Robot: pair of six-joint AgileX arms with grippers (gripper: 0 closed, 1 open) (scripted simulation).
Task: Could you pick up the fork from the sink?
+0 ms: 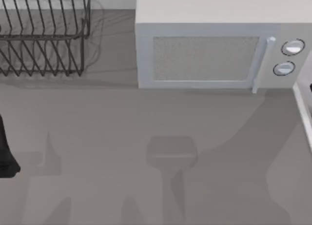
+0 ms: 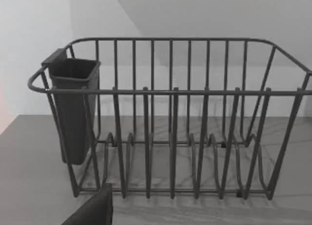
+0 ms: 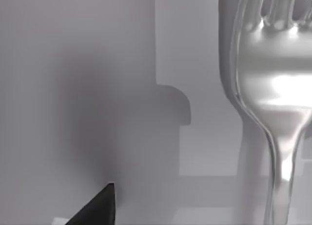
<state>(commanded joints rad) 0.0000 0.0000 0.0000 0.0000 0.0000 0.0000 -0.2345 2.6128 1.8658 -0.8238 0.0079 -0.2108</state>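
Right wrist view: the fork fills the near field, tines and neck close to the camera over pale sink surface; one dark fingertip shows — whether the jaws are wide or closed, I cannot tell. Best to take the narrow handle squarely. The left arm waits at the table's left edge, facing the dish rack — the microwave leaves open counter in front.

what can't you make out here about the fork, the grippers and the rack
- Fork: right wrist view cuts off its tine tips and handle end; whether it is gripped cannot be told.
- Right gripper: one dark finger tip shows; the frame edge hides the rest, so open or shut is unclear.
- Left arm: cut by the top view's left edge.
- Dish rack: top view's edge cuts its far side.
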